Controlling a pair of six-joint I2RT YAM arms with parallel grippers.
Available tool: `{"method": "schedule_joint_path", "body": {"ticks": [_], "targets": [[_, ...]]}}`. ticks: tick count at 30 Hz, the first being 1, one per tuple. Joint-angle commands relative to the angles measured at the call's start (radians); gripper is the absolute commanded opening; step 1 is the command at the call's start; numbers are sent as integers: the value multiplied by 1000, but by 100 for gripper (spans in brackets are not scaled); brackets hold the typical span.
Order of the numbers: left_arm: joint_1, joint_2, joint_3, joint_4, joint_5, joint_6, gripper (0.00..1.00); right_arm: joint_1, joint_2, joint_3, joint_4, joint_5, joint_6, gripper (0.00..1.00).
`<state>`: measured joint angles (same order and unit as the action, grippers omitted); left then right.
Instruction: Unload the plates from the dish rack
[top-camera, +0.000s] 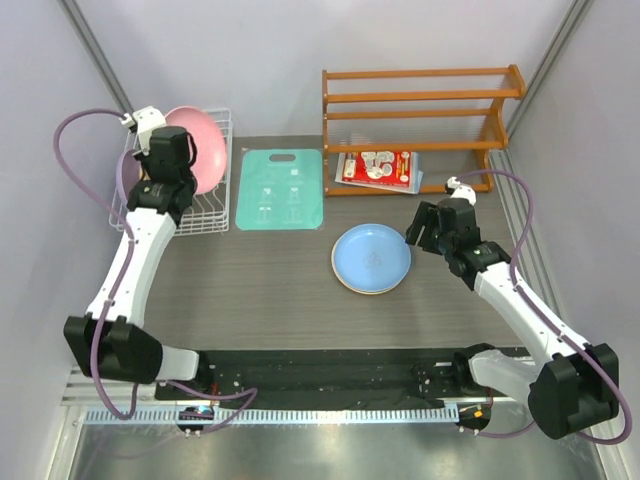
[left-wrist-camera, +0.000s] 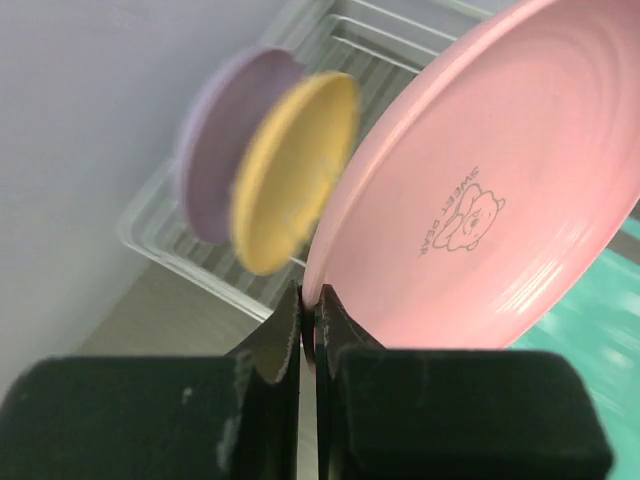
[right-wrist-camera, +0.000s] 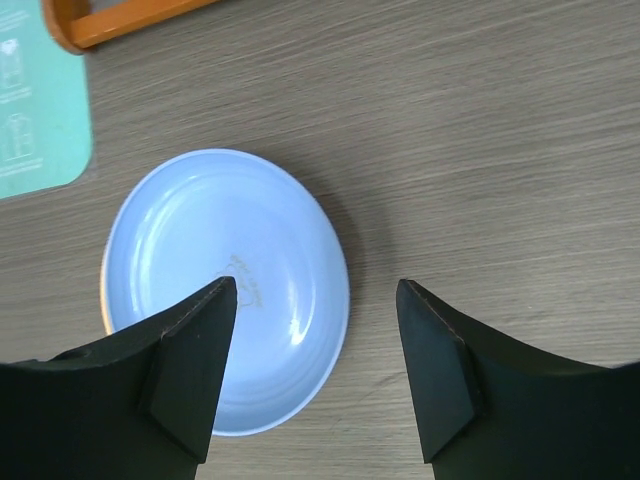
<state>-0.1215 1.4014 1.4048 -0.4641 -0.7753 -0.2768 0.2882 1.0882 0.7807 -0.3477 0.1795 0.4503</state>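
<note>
Pink plate (left-wrist-camera: 480, 190), tilted over the dish rack (top-camera: 215, 215), lower rim clamped tight in the left claw (left-wrist-camera: 310, 320) for lifting out. Just beyond that claw, yellow plate (left-wrist-camera: 295, 170) and lavender plate (left-wrist-camera: 215, 150), slotted upright. Right claw (right-wrist-camera: 315, 370) spread apart, holding nothing, above the light blue plate (right-wrist-camera: 225, 290), flat on the bench (right-wrist-camera: 500, 150), seemingly already unloaded.

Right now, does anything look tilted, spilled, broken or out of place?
Nothing is spilled or broken. The pink plate is pinched at its rim by the left gripper at the dish rack. One small thing: the blue plate sits slightly off-centre on a cream plate, whose edge shows on one side.
</note>
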Motion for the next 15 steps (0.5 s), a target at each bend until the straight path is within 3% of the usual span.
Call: {"method": "schedule_joint_path", "body": {"ticks": [1,2,5,9,15], "targets": [[-13,-106,-59,-28,480,-249,0,0,-16,20,39,-138,5,71],[-21,-113,-97,-4,642,-269,0,0,-11,22,64,-165,10,71],[-87,-131,-176,42,760,-340,0,2,-11,19,143,-268,33,71],[-208,-137,-239,79,769,-374,0,8,2,25,223,-357,57,71],[-332,-122,-317,116,748,-432,0,38,13,35,280,-370,85,71]]}}
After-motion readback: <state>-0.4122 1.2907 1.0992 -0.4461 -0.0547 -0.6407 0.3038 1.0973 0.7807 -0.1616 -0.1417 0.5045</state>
